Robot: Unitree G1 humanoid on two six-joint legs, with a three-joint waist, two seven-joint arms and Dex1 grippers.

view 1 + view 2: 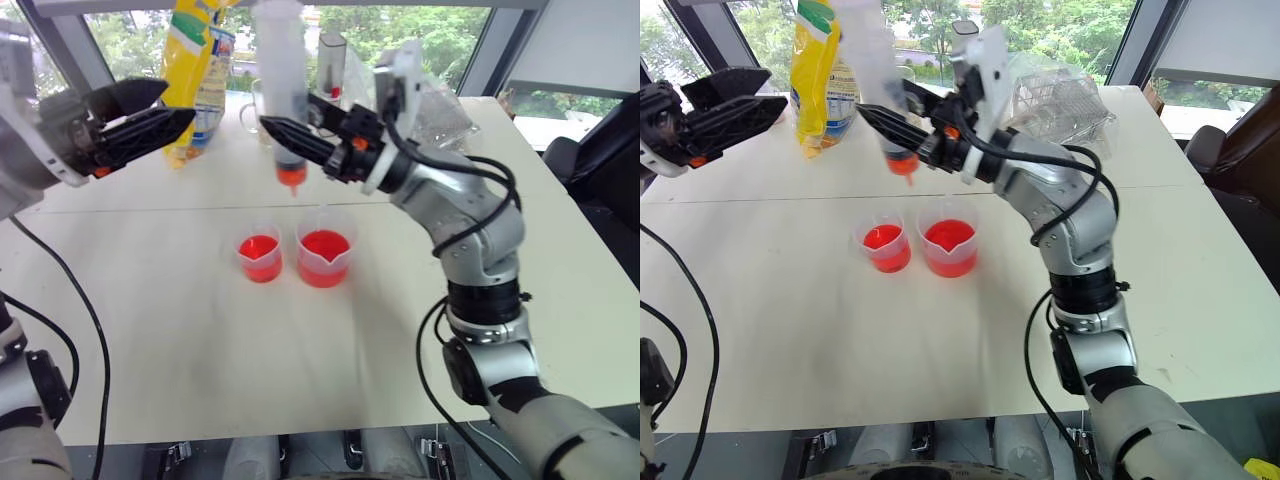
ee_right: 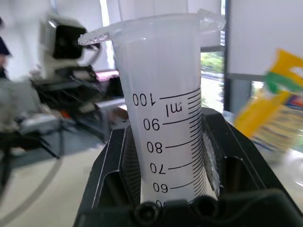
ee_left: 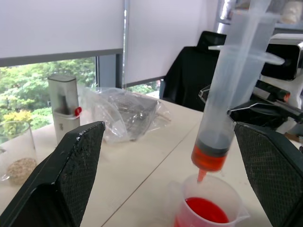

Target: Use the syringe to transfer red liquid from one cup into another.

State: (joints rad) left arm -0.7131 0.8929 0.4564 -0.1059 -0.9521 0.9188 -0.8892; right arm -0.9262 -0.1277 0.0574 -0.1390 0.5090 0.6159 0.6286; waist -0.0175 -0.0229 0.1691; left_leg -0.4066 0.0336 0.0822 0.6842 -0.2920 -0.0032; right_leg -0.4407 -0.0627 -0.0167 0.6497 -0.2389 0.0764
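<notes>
Silver-grey jointed arms with black bands and looping black cables; each gripper (image 1: pixel 285 133) has two black textured fingers (image 3: pixel 66 179), orange-accented.

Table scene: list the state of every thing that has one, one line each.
syringe: upright, held off the table, a little red liquid at its tip.
right gripper: shut on the syringe.
left gripper: open, empty.
spouted beaker: upright, part full of red.
smaller cup: upright, part full of red.
yellow bag: standing.
</notes>
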